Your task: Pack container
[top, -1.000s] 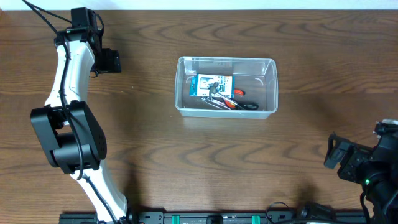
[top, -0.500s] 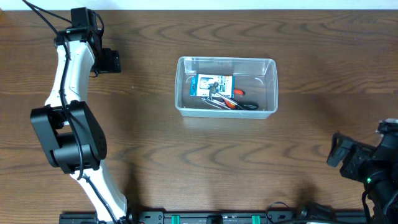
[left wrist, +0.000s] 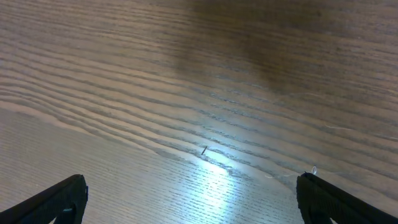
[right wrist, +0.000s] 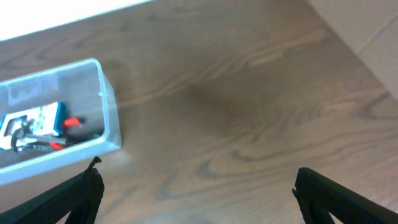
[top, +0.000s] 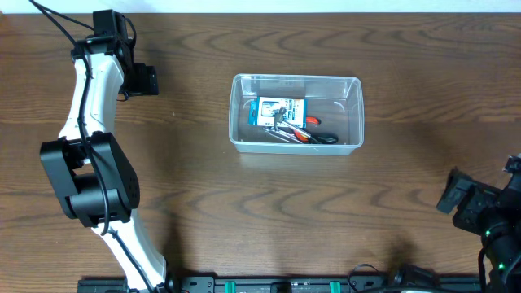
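Note:
The container (top: 295, 78), a clear plastic tub, stands in the middle of the wooden table. Inside it lie a small blue-and-white box (top: 281, 111) and hand tools with red and black handles (top: 313, 136). My left gripper (top: 148, 80) hangs open at the far left back, well apart from the tub. In the left wrist view, only bare wood shows between its fingers (left wrist: 59, 200). My right gripper (top: 453, 195) is open near the front right corner. The right wrist view has the container (right wrist: 109, 121) off to the left, with nothing between the fingertips (right wrist: 329, 193).
The left arm's white links and black joint (top: 89, 175) stand along the table's left side. A black rail (top: 285, 285) runs along the front edge. A pale wall or floor strip shows beyond the table's far edge (right wrist: 367, 31).
My right gripper has drawn back to the right, away from the container. The left arm and the tub's contents have not moved.

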`<state>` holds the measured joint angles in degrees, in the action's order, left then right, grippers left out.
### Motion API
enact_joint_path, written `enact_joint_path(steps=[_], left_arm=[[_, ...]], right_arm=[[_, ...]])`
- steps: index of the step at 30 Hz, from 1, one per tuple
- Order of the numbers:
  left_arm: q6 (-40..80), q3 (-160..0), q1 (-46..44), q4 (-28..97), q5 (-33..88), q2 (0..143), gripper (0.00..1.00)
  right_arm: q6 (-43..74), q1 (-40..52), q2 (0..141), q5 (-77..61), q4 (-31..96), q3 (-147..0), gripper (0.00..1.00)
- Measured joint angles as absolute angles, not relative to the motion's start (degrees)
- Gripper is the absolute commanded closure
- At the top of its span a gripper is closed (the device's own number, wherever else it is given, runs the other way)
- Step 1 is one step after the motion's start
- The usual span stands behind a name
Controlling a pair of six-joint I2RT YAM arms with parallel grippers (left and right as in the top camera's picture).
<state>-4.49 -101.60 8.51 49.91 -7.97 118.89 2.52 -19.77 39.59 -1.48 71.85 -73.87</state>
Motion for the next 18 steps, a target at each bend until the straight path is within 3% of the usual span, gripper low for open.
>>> enact_joint_path(steps=[10,18], left_arm=[[-4.49,-101.60,8.51,49.89,-7.97,118.89,0.02],[-4.49,-101.60,8.51,49.89,-7.97,118.89,0.02]], right_arm=[[-5.43,-7.55,27.35,-1.28,56.84,-68.75,0.01],[-7.99,-4.51,16.69,-1.54,40.18,-53.82,0.01]])
